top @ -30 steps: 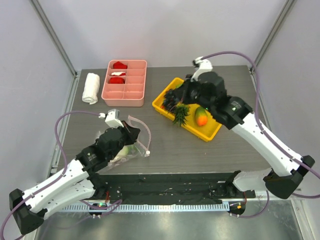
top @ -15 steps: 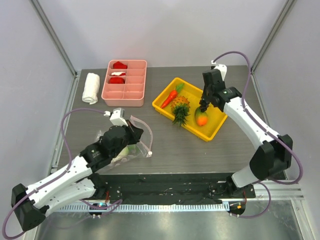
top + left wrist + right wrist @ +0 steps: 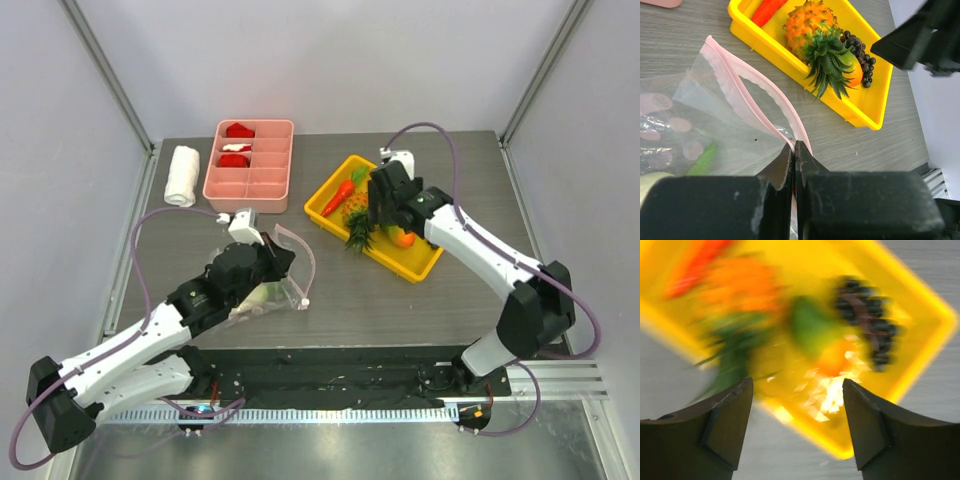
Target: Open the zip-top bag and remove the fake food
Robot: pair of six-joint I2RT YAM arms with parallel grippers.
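Between the left fingers [image 3: 776, 172] sits the zip-top bag's [image 3: 725, 117] edge.

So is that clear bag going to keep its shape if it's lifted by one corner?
Probably not. The zip-top bag looks like thin film; its pink zip strip curves and gapes where the left tool pinches it. It likely sags, and the white-and-green piece inside may slide toward the low end.

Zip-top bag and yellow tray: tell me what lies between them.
Nothing but bare table lies between the zip-top bag and the yellow tray; the top external view shows it.
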